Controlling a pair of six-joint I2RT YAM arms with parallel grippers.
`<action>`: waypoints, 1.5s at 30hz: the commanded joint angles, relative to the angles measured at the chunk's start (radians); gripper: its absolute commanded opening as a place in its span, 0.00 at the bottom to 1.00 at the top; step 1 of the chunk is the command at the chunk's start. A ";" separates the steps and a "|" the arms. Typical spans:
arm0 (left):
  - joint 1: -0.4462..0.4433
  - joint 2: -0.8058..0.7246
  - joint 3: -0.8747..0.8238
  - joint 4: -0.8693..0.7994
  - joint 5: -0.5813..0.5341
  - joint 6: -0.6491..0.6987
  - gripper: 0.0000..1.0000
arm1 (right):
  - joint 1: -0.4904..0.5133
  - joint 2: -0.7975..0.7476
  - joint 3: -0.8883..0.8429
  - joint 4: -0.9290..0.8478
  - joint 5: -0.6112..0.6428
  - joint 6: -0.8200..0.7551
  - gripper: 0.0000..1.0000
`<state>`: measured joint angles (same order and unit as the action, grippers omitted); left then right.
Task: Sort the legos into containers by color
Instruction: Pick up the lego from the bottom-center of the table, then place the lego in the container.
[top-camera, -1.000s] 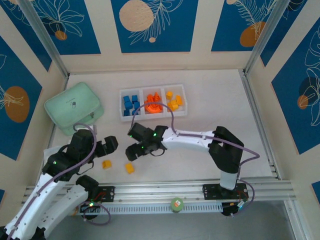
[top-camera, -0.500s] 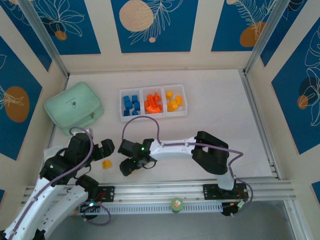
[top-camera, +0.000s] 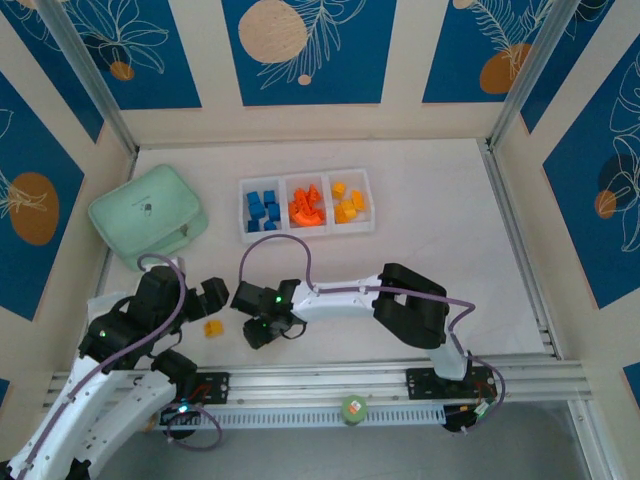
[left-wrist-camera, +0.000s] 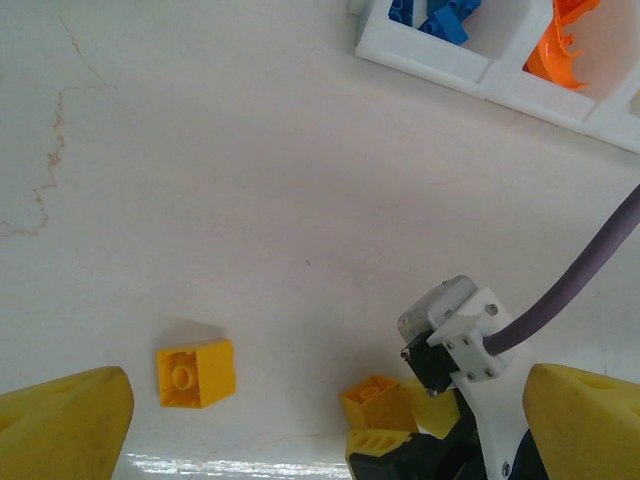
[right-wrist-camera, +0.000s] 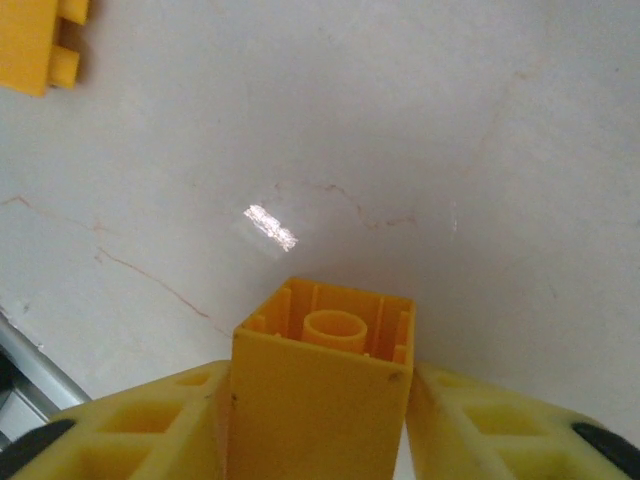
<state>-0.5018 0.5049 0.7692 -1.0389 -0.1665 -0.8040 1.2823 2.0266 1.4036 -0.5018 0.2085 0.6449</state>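
**While the right end effector (top-camera: 258, 328) clamps a yellow brick (right-wrist-camera: 320, 395), the left end effector (top-camera: 205, 298) gapes empty**

The held brick seems to sit at or just above the bench (top-camera: 420, 250), near the arm bases. A loose yellow brick (left-wrist-camera: 196, 373) lies just left of it, in front of the left fingers, which are spread wide. Farther back, the tray (top-camera: 305, 233) holds blue bricks (top-camera: 262, 207) left, orange bricks (top-camera: 305, 208) middle, yellow bricks (top-camera: 348, 203) right.

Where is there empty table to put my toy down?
The widest bare table lies between the tray and the right-hand rail. A thinner strip runs behind the tray along the back wall. The left is crowded: mint-green case, left gripper, loose yellow brick, and the right gripper clamping a second yellow brick.
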 joint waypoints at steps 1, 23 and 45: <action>0.012 -0.006 -0.005 0.006 -0.008 -0.003 0.99 | -0.006 0.001 0.021 -0.019 -0.008 -0.005 0.40; 0.012 0.187 -0.019 0.256 0.094 0.038 0.99 | -0.426 -0.366 -0.069 -0.082 0.097 -0.171 0.34; 0.017 0.336 -0.001 0.405 0.085 0.045 0.99 | -0.826 0.083 0.406 -0.099 0.208 -0.313 0.53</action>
<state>-0.5011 0.8410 0.7582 -0.6426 -0.0692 -0.7773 0.4675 2.1014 1.7519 -0.5617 0.4164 0.3382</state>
